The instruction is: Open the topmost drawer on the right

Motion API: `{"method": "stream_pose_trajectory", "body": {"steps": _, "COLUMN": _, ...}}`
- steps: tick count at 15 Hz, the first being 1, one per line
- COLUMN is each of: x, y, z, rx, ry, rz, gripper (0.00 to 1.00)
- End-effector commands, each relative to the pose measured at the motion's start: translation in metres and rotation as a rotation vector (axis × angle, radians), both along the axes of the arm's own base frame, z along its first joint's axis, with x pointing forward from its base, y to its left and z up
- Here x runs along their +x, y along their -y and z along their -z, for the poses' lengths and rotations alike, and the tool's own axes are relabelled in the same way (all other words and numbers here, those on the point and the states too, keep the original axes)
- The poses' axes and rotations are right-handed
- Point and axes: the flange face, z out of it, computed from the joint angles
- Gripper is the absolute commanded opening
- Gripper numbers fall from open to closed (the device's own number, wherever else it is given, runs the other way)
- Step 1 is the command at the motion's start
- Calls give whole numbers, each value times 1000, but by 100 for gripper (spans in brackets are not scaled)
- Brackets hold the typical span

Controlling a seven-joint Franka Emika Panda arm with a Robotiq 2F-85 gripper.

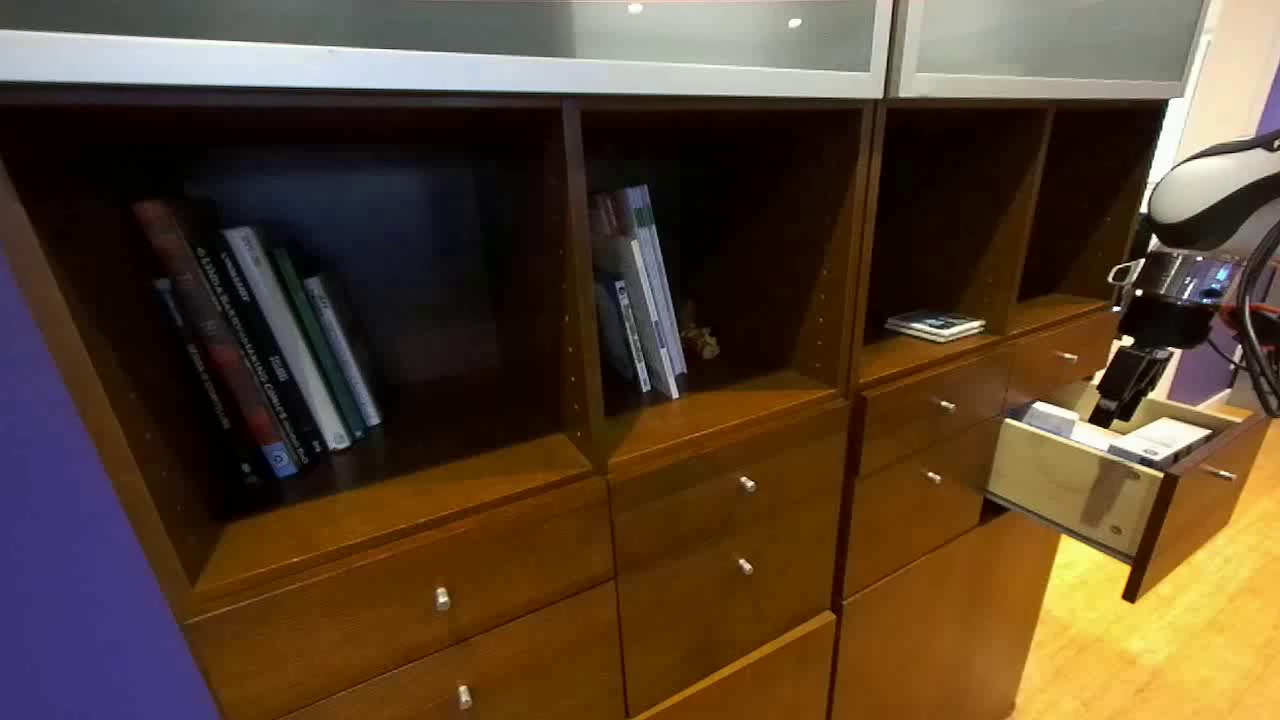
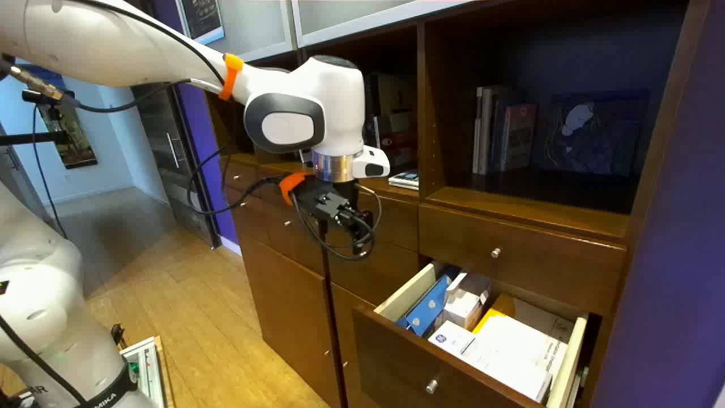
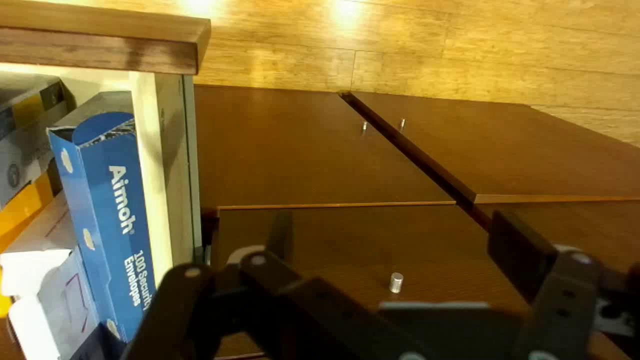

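Observation:
The topmost drawer (image 2: 527,266) on the right is shut, its brown front and silver knob showing in both exterior views (image 1: 1040,362). Its inner box is hidden, and the drawer is out of the wrist view. Directly below it the deeper drawer (image 2: 391,352) stands pulled out, pale-sided (image 1: 1070,482), also at left in the wrist view (image 3: 172,150). My gripper (image 2: 360,241) is open and empty, in front of the neighbouring column, to one side of the topmost drawer. In the wrist view its fingers (image 3: 400,244) are wide apart, with a neighbouring drawer's knob (image 3: 396,283) beyond them.
The deeper drawer holds a blue envelope box (image 3: 112,210) and white boxes (image 2: 510,351), and juts out beside the gripper. Flat cases (image 2: 404,179) lie on the shelf behind the wrist. Books (image 2: 498,130) stand above the topmost drawer.

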Motion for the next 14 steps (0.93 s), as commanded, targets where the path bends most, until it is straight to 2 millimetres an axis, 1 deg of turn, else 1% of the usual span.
{"method": "stream_pose_trajectory", "body": {"steps": 1, "x": 0, "y": 0, "z": 0, "rx": 0, "ry": -1, "rz": 0, "gripper": 100}}
{"method": "stream_pose_trajectory", "body": {"steps": 7, "x": 0, "y": 0, "z": 0, "rx": 0, "ry": -1, "rz": 0, "gripper": 100}}
{"method": "stream_pose_trajectory", "body": {"steps": 11, "x": 25, "y": 29, "z": -23, "rx": -123, "ry": 119, "rz": 82, "gripper": 100}}
{"method": "stream_pose_trajectory", "body": {"steps": 12, "x": 32, "y": 43, "z": -32, "rx": -154, "ry": 153, "rz": 110, "gripper": 100}}
{"method": "stream_pose_trajectory", "body": {"steps": 14, "x": 44, "y": 63, "z": -43, "rx": -194, "ry": 197, "rz": 154, "gripper": 100}}
